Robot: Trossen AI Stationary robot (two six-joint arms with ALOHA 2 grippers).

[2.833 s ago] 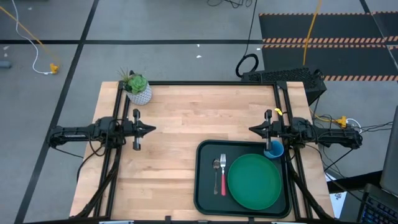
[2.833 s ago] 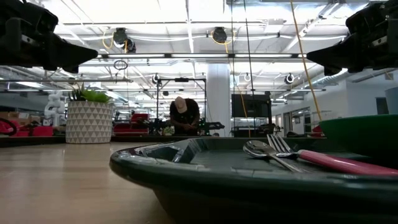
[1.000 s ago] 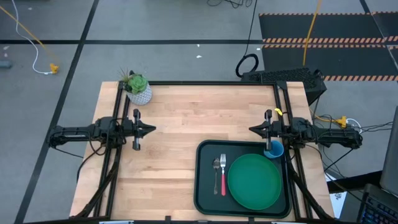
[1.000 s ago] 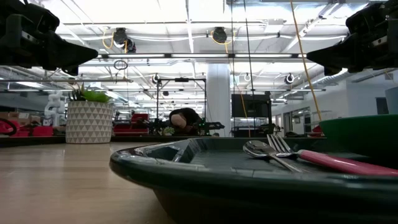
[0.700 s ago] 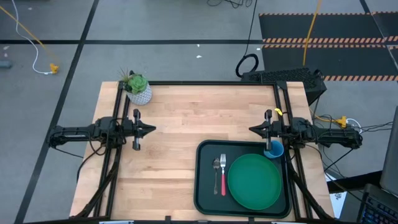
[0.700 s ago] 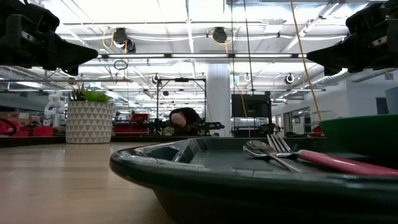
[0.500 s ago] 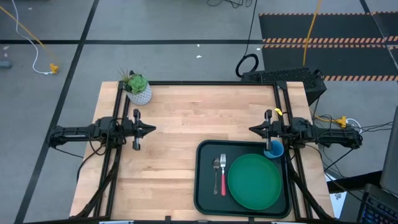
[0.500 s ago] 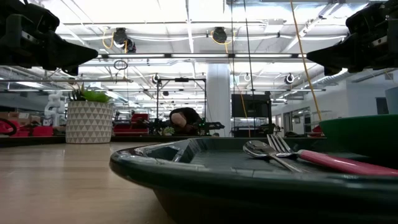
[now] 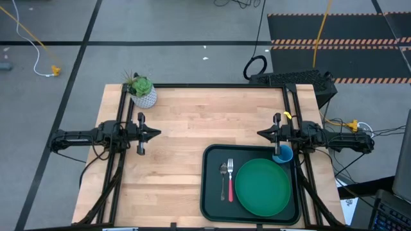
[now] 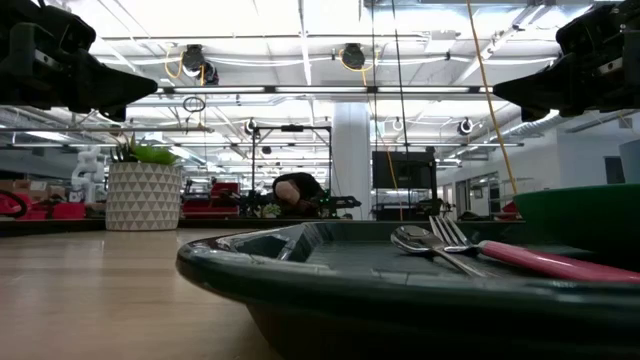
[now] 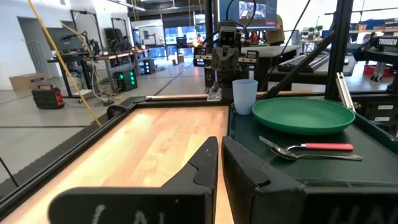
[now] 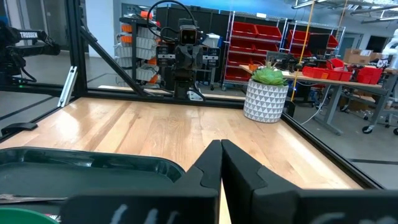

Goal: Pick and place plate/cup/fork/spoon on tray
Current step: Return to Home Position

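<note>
The tray (image 9: 212, 192) lies on the right half of the desk (image 9: 192, 115). It carries the plate (image 9: 262, 187), with the fork (image 9: 230, 181) and the spoon (image 9: 223, 172) side by side on the plate's left-arm side, and the cup (image 9: 283, 154) upright in the corner beneath the right arm. The left tool (image 9: 156, 133) and the right tool (image 9: 260, 133) hang above the desk, well apart with their tips facing each other, each with its fingers closed together and nothing held.

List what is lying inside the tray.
The green plate, blue cup, fork and spoon sit in the tray. The tray floor under the plate is hidden.
</note>
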